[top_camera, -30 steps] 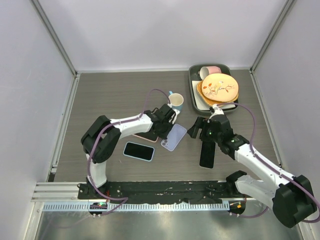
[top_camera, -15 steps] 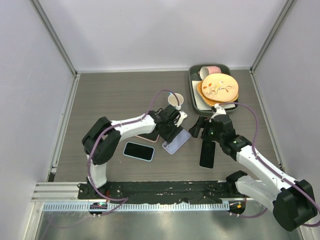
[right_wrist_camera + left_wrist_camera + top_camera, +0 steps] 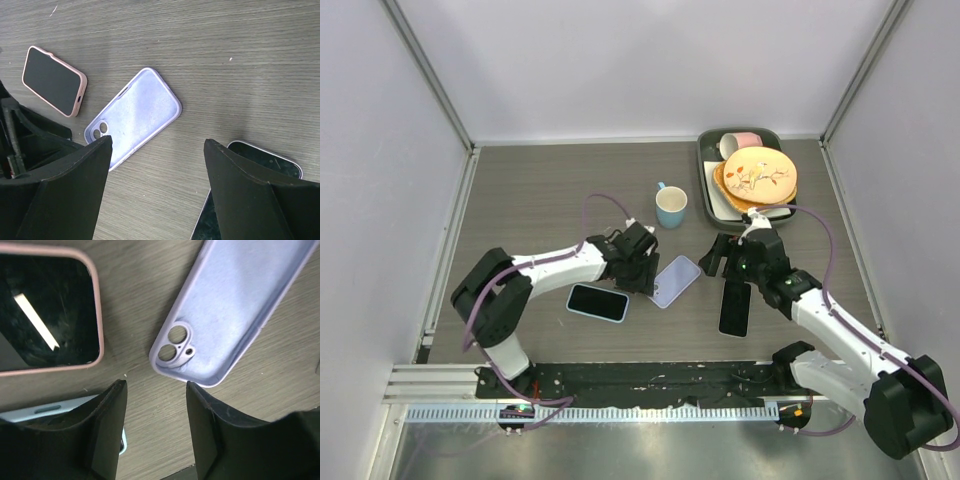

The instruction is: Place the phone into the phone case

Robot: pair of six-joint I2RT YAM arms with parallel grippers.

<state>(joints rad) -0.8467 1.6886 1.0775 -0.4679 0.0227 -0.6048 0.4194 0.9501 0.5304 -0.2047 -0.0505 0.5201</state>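
1. Top view: the lilac phone case point(image 3: 674, 280) lies open side up on the table point(image 3: 540, 200). The left gripper point(image 3: 638, 268) sits just beside its left edge and hides whatever lies under it; the jaws are hard to read from here. The right gripper point(image 3: 738, 262) hangs just right of the case, over the top end of the black phone point(image 3: 734, 310). That phone lies bare, near the case but apart from it. A blue-cased phone point(image 3: 597, 302) lies left of the case, and a blue mug point(image 3: 671, 206) stands beyond it.
2. Left wrist: the fingers point(image 3: 107, 425) stand apart, with nothing but wood between them. The case's camera-cutout corner is just ahead, its far end cut off. A pink-cased phone point(image 3: 45, 315), left of the case, is cropped too.
3. Right wrist: the fingers point(image 3: 250, 195) are spread wide and empty. Most of the case shows, while the black phone to its right is mostly behind a finger.
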